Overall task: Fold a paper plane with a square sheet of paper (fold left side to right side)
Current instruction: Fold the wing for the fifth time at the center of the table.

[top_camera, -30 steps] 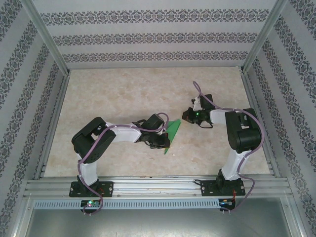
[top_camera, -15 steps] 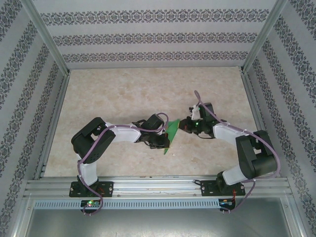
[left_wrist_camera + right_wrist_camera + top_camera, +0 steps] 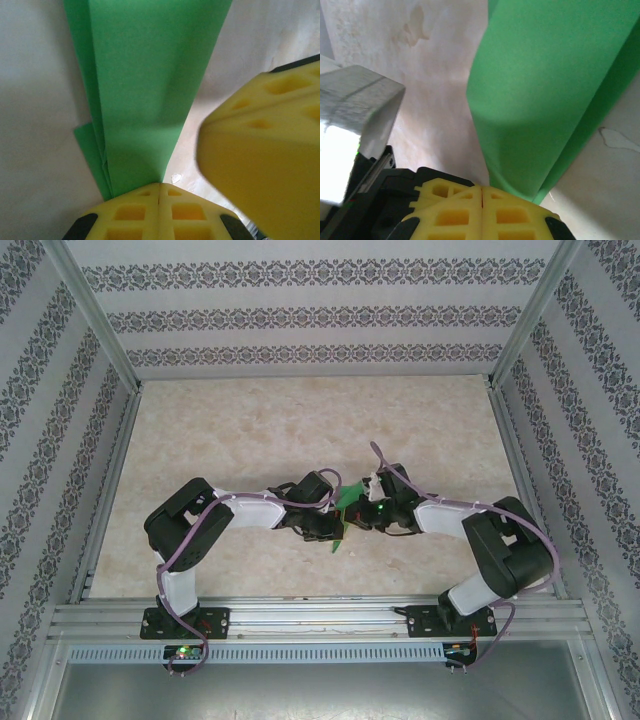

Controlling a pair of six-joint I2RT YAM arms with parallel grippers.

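The square sheet of paper (image 3: 348,499) is a bright green, folded, pointed strip on the table between the two arms. My left gripper (image 3: 336,529) is shut, its fingertips set against the paper's left side. In the left wrist view the paper (image 3: 145,90) runs away from the closed tips of the left gripper (image 3: 160,188), with layered edges on its left. My right gripper (image 3: 353,514) is shut too and meets the paper from the right. In the right wrist view the paper (image 3: 545,90) bulges up just past the right gripper (image 3: 482,190). I cannot tell whether either pinches it.
The right gripper's yellow finger (image 3: 265,150) looms close in the left wrist view. A pale part of the left arm (image 3: 355,115) sits at the left of the right wrist view. Patterned walls and aluminium rails (image 3: 300,615) fence in the beige table (image 3: 250,430).
The right arm has swung left, bringing its shut gripper from well right of the paper up against it. The left arm and the paper have hardly moved.
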